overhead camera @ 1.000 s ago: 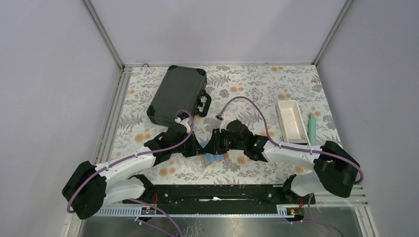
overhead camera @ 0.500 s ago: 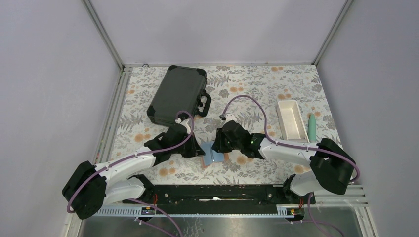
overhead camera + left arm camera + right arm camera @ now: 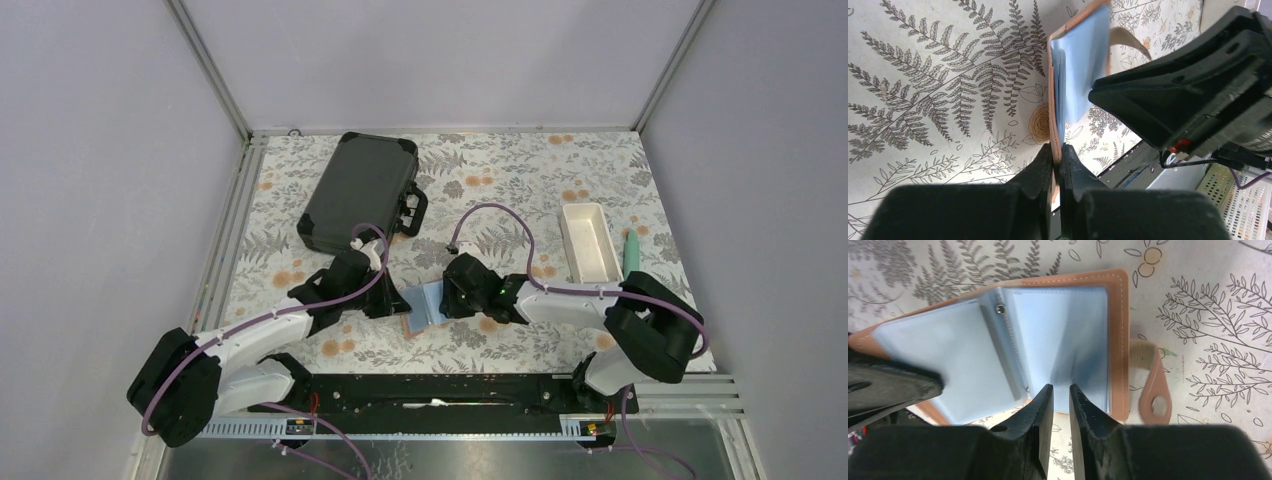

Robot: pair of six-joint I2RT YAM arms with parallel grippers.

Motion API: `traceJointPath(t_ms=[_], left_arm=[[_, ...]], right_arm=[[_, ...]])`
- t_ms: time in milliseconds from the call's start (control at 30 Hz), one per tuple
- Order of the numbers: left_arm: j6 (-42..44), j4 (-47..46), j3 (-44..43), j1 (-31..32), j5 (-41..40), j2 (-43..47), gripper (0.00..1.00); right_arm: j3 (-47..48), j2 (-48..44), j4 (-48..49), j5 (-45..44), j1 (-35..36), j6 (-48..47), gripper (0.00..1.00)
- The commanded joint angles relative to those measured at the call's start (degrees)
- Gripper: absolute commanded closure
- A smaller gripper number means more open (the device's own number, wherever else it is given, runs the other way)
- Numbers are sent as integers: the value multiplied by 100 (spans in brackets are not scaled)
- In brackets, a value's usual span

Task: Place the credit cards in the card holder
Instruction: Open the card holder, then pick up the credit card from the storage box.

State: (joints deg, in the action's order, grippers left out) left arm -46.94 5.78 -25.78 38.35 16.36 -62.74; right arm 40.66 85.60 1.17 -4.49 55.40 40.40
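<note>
left pincer (image 3: 1057, 156) clamped on the open card holder (image 3: 1080, 65); right pincer (image 3: 1060, 388), slightly apart, covers part of it.

You had bright, even light from above; shadows on the floral-patterned table (image 3: 520, 170) were faint. In your right wrist view the tan leather-like card holder (image 3: 1048, 340) with pale blue pockets was mostly sharp; the black right gripper (image 3: 1060, 390), near the lens, was soft.

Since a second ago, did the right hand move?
Yes. The right hand drew back slightly toward the near side, farther from the black hard case.
</note>
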Motion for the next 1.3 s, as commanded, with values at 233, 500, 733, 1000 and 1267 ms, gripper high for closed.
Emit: traceJointPath(t_ms=[233, 500, 733, 1000, 1267], left_arm=[[560, -552, 261, -319, 492, -501, 100], [801, -647, 296, -403, 470, -672, 100], [875, -781, 353, -429, 324, -656, 100], [807, -880, 521, -425, 155, -105, 100], [850, -884, 640, -417, 86, 249, 100]], right_arm=[[291, 337, -576, -456, 38, 51, 72], [822, -1000, -1941, -757, -539, 118, 42], [647, -2101, -2716, -566, -2513, 187, 18], [1047, -1900, -3552, -605, -4286, 193, 14], [1112, -2784, -3775, -1328, -5704, 522, 9]])
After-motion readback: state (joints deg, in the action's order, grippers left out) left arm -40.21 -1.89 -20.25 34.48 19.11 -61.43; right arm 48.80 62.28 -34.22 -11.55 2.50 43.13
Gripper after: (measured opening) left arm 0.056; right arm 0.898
